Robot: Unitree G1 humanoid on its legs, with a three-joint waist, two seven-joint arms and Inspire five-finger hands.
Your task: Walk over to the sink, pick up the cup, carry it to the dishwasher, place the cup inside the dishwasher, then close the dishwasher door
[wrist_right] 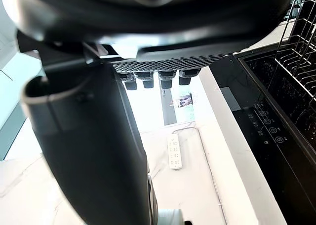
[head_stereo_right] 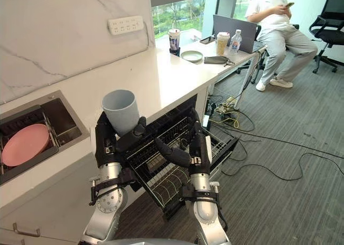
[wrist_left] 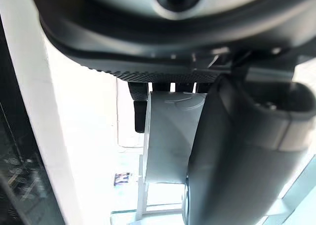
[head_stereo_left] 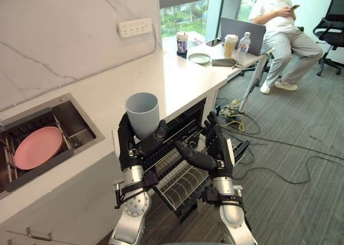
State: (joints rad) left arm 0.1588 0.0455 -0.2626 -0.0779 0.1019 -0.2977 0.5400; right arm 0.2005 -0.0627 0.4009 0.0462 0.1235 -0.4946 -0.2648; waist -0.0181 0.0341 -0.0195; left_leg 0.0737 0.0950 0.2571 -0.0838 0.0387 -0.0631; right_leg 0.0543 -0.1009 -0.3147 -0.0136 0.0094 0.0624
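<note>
we clamp our left hand [head_stereo_left: 129, 147] round the pale grey cup [head_stereo_left: 143, 112] (upright) above the dishwasher rack [head_stereo_left: 181, 183]; our right hand [head_stereo_left: 219, 148] hangs beside, fingers apart.

Dishwasher rack [head_stereo_left: 180, 183] is pulled out under the counter [head_stereo_left: 183, 78] edge, open from above, with close-set upright wire tines inside. The left hand [head_stereo_left: 131, 145], curled round the cup [head_stereo_left: 143, 113], and the right hand [head_stereo_left: 215, 148], fingers loose, crowd the space just over the rack. Open counter top runs from the sink [head_stereo_left: 80, 124] to the laptop [head_stereo_left: 242, 33]. Cables [head_stereo_left: 279, 148] lie across the floor right of the rack.
</note>
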